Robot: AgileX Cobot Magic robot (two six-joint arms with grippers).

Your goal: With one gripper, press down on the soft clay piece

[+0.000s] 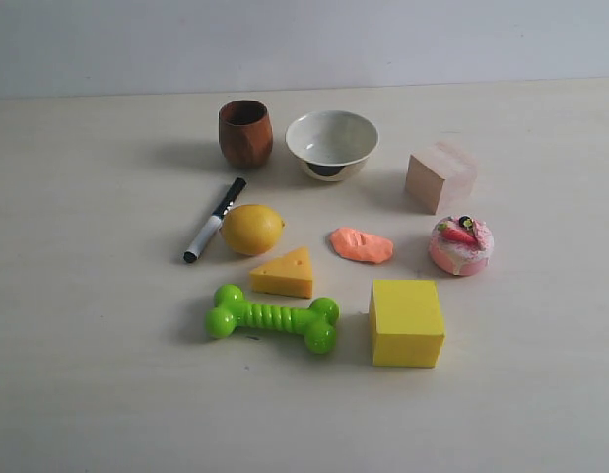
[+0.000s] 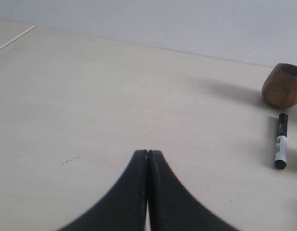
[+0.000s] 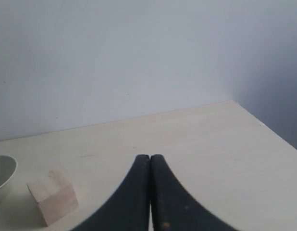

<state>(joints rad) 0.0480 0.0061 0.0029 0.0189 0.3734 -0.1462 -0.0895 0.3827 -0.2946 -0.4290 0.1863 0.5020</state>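
A small, flat, salmon-orange soft clay piece [image 1: 362, 245] lies on the pale wooden table [image 1: 88, 394], between a yellow cheese wedge toy [image 1: 285, 273] and a pink round cake toy [image 1: 461, 245]. Neither arm shows in the exterior view, so the clay seems well apart from both. The black left gripper [image 2: 147, 153] and black right gripper [image 3: 149, 156] each have fingers pressed together, empty, likely forming a blunt tip for pressing. A pale wooden cube [image 3: 52, 196] sits ahead of the right gripper, a brown wooden cup [image 2: 283, 85] ahead of the left.

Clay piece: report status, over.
Left fingers shut, right fingers shut, both away from clay. Clay flat on table between cheese wedge and cake. Nothing over it.
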